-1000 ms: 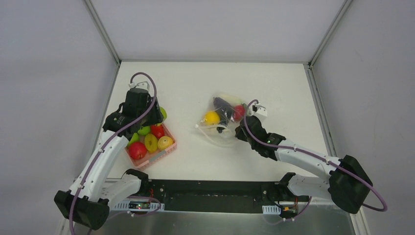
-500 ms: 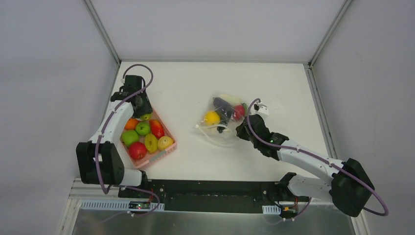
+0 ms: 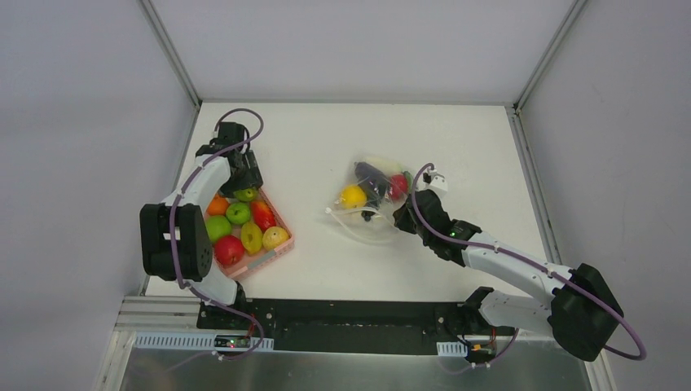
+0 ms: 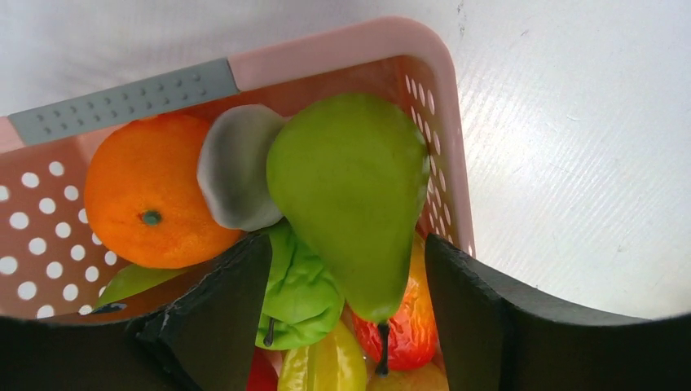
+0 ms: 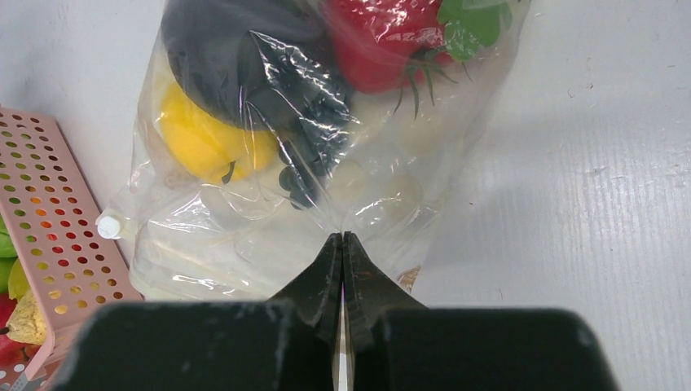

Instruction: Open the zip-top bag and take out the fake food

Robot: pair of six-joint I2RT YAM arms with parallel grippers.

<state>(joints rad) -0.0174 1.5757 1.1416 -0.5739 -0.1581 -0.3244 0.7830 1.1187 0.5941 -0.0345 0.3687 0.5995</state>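
Zip-top bag (image 3: 371,213) is laid mid-counter (image 3: 326,138) with the fake food (image 3: 353,196) inside. Its near edge is pinched in the closed right jaws, and the bag stretches away from them. Left jaws are held wide over the basket (image 3: 262,259) — well apart from the bag.

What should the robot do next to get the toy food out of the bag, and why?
Probably bring the left fingers across to the zip-top bag and pinch its other side. The right fingers are shut on the plastic, but the yellow fruit and tomato sit inside, and the left fingers hang open over the pink basket, holding nothing.
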